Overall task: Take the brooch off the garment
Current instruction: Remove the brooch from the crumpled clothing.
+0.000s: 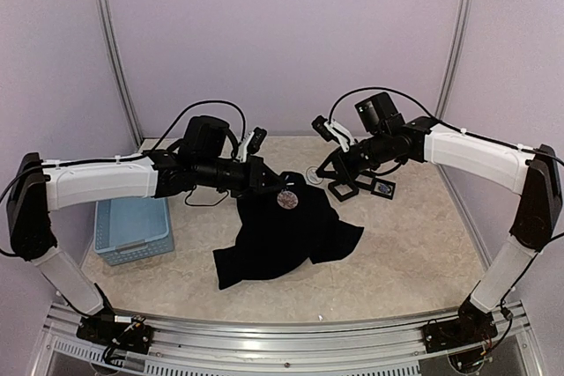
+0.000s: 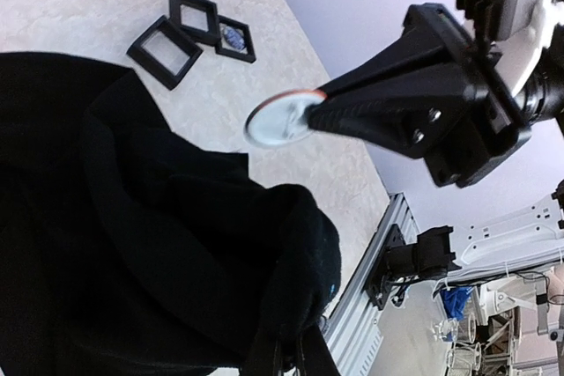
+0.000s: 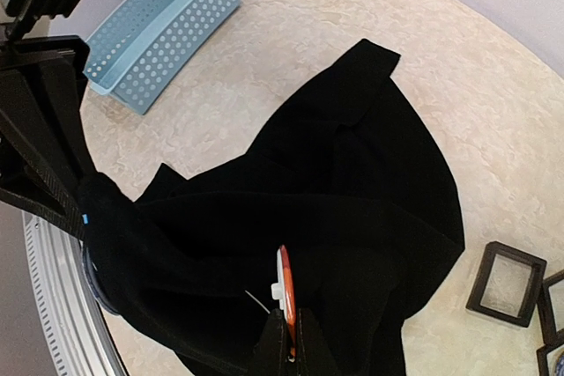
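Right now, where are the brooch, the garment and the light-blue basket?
brooch (image 2: 282, 121): left wrist view, on its pale round face.
garment (image 3: 352, 156): right wrist view, on the middle of the spread black cloth.
basket (image 3: 176, 37): right wrist view, on its dotted side wall.

Item count — garment (image 1: 282, 235): 1 | round brooch (image 2: 278, 121): 1 | light-blue perforated basket (image 1: 132, 226): 1 | black square frames (image 2: 165, 52): 3 (one holding a blue item) | robot arms (image 1: 97, 178): 2
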You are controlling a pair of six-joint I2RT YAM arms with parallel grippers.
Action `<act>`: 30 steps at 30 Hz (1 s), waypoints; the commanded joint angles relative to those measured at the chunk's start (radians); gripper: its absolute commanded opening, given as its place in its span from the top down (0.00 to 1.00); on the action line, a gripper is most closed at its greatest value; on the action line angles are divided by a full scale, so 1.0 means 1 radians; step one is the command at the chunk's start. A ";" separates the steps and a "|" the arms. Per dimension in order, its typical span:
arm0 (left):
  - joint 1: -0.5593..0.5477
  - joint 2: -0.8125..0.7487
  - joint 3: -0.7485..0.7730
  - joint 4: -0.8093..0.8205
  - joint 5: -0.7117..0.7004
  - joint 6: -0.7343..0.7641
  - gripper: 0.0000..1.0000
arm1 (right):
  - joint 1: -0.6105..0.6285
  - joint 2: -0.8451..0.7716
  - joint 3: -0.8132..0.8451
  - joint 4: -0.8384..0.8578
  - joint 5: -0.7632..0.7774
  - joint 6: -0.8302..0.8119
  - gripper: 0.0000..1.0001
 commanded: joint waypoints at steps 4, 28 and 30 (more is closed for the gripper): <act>0.013 -0.078 -0.103 -0.034 -0.098 -0.021 0.98 | 0.003 -0.067 0.033 -0.039 0.198 0.058 1.00; -0.028 -0.114 0.133 -0.080 -0.081 0.081 0.13 | -0.081 -0.071 0.079 0.186 -0.552 0.334 1.00; -0.038 -0.087 0.156 -0.085 -0.067 0.085 0.15 | -0.082 -0.056 0.091 0.180 -0.596 0.333 1.00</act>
